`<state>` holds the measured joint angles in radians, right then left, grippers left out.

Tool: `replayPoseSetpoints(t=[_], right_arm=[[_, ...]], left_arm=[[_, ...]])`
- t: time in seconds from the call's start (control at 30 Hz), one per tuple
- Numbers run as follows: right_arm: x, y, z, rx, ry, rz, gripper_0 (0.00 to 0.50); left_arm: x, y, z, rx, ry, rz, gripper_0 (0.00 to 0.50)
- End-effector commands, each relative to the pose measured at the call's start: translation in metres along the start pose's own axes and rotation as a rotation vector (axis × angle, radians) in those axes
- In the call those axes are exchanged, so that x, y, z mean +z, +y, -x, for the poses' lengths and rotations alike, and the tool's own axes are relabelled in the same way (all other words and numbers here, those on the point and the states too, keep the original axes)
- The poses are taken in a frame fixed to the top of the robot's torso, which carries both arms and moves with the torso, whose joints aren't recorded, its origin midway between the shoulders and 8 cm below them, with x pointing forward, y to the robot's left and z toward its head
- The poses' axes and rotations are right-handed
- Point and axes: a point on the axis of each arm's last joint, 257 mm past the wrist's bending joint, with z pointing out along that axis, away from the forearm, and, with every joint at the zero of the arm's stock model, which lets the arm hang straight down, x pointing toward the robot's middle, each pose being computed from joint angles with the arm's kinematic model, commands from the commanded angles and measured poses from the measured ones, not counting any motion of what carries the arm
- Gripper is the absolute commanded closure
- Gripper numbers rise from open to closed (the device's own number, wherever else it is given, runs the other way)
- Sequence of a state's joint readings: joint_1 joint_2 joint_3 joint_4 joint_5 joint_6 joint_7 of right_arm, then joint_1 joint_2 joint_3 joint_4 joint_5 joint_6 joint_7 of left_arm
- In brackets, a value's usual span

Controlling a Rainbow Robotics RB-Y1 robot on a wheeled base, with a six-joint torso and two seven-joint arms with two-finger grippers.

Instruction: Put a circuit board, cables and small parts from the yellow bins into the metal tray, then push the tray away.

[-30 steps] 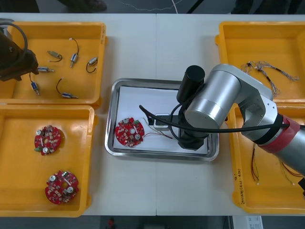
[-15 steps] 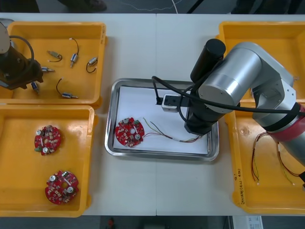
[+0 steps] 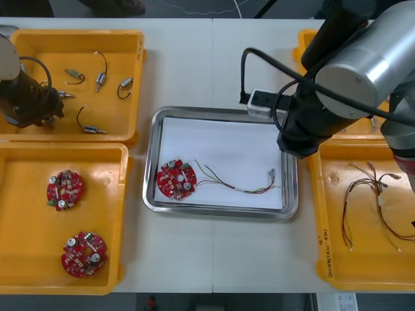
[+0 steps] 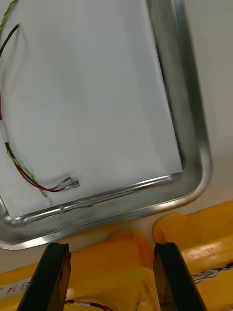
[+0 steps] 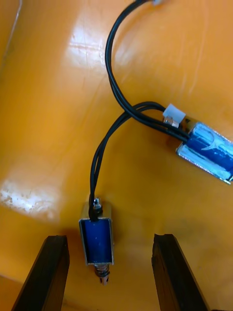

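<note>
left end effector [image 5: 110, 240]: fingers spread, gripping nothing, low over the floor of the far left yellow bin [image 3: 123, 39]
target: small metal part [image 5: 98, 235] lies flat between the fingers, nearer one than the other
right end effector [image 4: 111, 248]: fingers spread, empty, above the right yellow bins [image 4: 194, 228], just beside the tray corner
handling: looks light and rigid, with a blue body in a shiny frame; the smooth sides are probably slippery
grip point: across the frame's flat sides at mid-body, not by the black leads [image 5: 104, 160], which are soft
snag risk: the leads cross those of a second part [image 5: 206, 151], so a lift may drag it along
surface: glossy hard bin floor, so the part could skate if nudged
room: bare floor on both sides of the part
tray [image 3: 220, 210]: on the bench [image 3: 194, 259], white inside; holds a circuit board [image 3: 176, 179] and a red and yellow cable [image 3: 237, 186], far half free
</note>
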<state>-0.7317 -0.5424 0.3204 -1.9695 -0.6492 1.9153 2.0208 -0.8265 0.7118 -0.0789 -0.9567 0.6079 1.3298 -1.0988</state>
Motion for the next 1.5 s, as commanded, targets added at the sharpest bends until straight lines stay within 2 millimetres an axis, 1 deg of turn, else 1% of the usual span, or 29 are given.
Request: replayPoseSetpoints(t=[0.03, 0.17, 0.2, 0.23, 0.27, 0.3, 0.33, 0.37, 0.4, 0.43, 0.53, 0.57, 0.7, 0.8, 0.87, 0.93, 1.0, 1.07, 1.17, 1.23, 1.27, 1.3, 1.33, 1.47, 1.5], right_arm=[[-0.033, -0.027, 0.002, 0.080, -0.086, -0.072, 0.000], [-0.044, -0.042, -0.012, 0.104, -0.081, -0.097, 0.000], [-0.046, -0.047, -0.018, 0.118, -0.077, -0.107, 0.000], [-0.049, -0.052, -0.024, 0.134, -0.075, -0.116, 0.000], [-0.050, -0.055, -0.027, 0.144, -0.072, -0.122, 0.000], [-0.053, -0.062, -0.031, 0.159, -0.070, -0.136, 0.000], [-0.055, -0.065, -0.034, 0.169, -0.069, -0.143, 0.000], [-0.058, -0.072, -0.038, 0.192, -0.069, -0.159, 0.000], [-0.062, -0.078, -0.042, 0.209, -0.071, -0.170, 0.000], [-0.063, -0.081, -0.045, 0.219, -0.071, -0.174, 0.000], [-0.068, -0.096, -0.064, 0.280, -0.060, -0.183, 0.000], [-0.068, -0.099, -0.067, 0.290, -0.057, -0.183, 0.000], [-0.073, -0.118, -0.095, 0.370, -0.039, -0.191, 0.000], [-0.077, -0.130, -0.116, 0.426, -0.019, -0.197, 0.000], [-0.078, -0.139, -0.132, 0.472, 0.001, -0.206, 0.000], [-0.078, -0.143, -0.142, 0.497, 0.015, -0.210, 0.000], [-0.079, -0.149, -0.154, 0.533, 0.028, -0.221, 0.000], [-0.081, -0.154, -0.164, 0.557, 0.039, -0.233, 0.000], [-0.082, -0.158, -0.176, 0.580, 0.058, -0.232, 0.000], [-0.076, -0.158, -0.187, 0.599, 0.079, -0.210, 0.000], [-0.075, -0.157, -0.189, 0.602, 0.083, -0.203, 0.000], [-0.070, -0.156, -0.196, 0.617, 0.095, -0.179, 0.000], [-0.069, -0.156, -0.197, 0.619, 0.098, -0.175, 0.000], [-0.064, -0.162, -0.203, 0.633, 0.110, -0.130, 0.000], [-0.067, -0.168, -0.205, 0.621, 0.116, -0.126, 0.000]], left_arm=[[-0.006, -0.019, 0.013, 0.103, -0.047, -0.038, 0.000], [-0.005, -0.018, 0.013, 0.110, -0.048, -0.033, 0.000], [-0.005, -0.018, 0.014, 0.110, -0.049, -0.034, 0.082], [-0.006, -0.018, 0.014, 0.111, -0.050, -0.032, 0.192], [-0.005, -0.019, 0.013, 0.111, -0.048, -0.035, 0.227], [-0.005, -0.018, 0.013, 0.111, -0.047, -0.034, 0.312], [-0.005, -0.019, 0.013, 0.113, -0.048, -0.035, 0.347], [-0.005, -0.017, 0.013, 0.112, -0.048, -0.033, 0.435], [-0.005, -0.018, 0.013, 0.114, -0.047, -0.034, 0.498], [-0.004, -0.017, 0.012, 0.115, -0.044, -0.032, 0.497], [-0.004, -0.017, 0.011, 0.116, -0.044, -0.031, 0.500], [-0.004, -0.017, 0.011, 0.116, -0.044, -0.031, 0.500], [-0.004, -0.017, 0.012, 0.118, -0.045, -0.034, 0.500], [-0.010, -0.017, 0.016, 0.123, -0.047, -0.036, 0.500], [-0.019, -0.017, 0.019, 0.129, -0.038, -0.030, 0.500], [-0.028, -0.019, 0.021, 0.132, -0.030, -0.031, 0.500], [-0.043, -0.021, 0.023, 0.134, -0.024, -0.038, 0.500], [-0.055, -0.023, 0.023, 0.139, -0.017, -0.042, 0.499], [-0.072, -0.029, 0.024, 0.159, -0.020, -0.045, 0.500], [-0.083, -0.032, 0.025, 0.180, -0.026, -0.039, 0.500], [-0.086, -0.034, 0.025, 0.186, -0.029, -0.040, 0.500], [-0.094, -0.037, 0.025, 0.204, -0.035, -0.038, 0.500], [-0.095, -0.038, 0.024, 0.206, -0.036, -0.038, 0.500], [-0.112, -0.047, 0.021, 0.239, -0.040, -0.035, 0.499], [-0.118, -0.051, 0.020, 0.250, -0.043, -0.037, 0.499]])
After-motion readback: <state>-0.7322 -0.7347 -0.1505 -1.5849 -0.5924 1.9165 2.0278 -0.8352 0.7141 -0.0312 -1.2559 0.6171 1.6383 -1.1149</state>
